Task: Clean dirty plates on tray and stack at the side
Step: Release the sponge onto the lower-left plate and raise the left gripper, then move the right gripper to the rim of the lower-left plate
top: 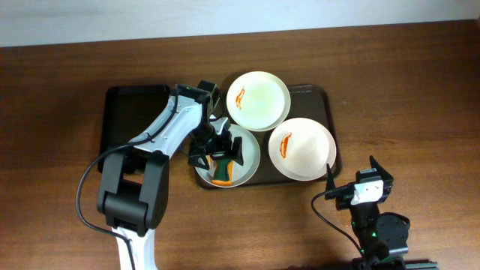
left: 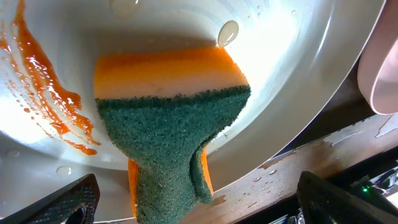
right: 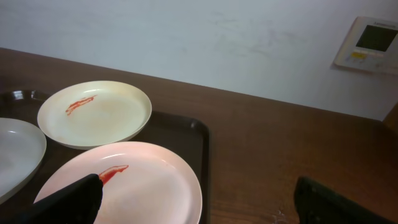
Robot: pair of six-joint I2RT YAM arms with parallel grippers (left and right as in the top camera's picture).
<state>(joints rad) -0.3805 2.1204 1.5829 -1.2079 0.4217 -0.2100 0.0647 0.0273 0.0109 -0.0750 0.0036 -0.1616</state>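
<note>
Left fingers (left: 65, 202): spread as wide as I see them go, one tip in each lower corner of the left wrist view, holding nothing.
Sponge (left: 168, 124): lies loose in the near plate (left: 298, 68), between the two tips and ahead of them; I see neither tip touching it.
Sponge axis: runs up and down the left wrist view, so across the line joining the tips. The orange foam end points to the top of the frame; the green scrub side drapes toward the bottom edge.
Smear (left: 43, 81): orange-red streak at the upper left, just left of the sponge, not yet wiped.
Plates: all three sit on the tray (top: 319, 94). The sponge plate is at lower centre of the overhead view, the second plate (top: 259, 101) at upper centre, the third plate (top: 301, 148) at right. Each shows a smear.
Nearer arm: the left; I judge a straight drop and close would catch the sponge across its width.
Right fingers (right: 339, 199): spread, empty, over the worktop at the lower right of the overhead view, well apart from the sponge.
</note>
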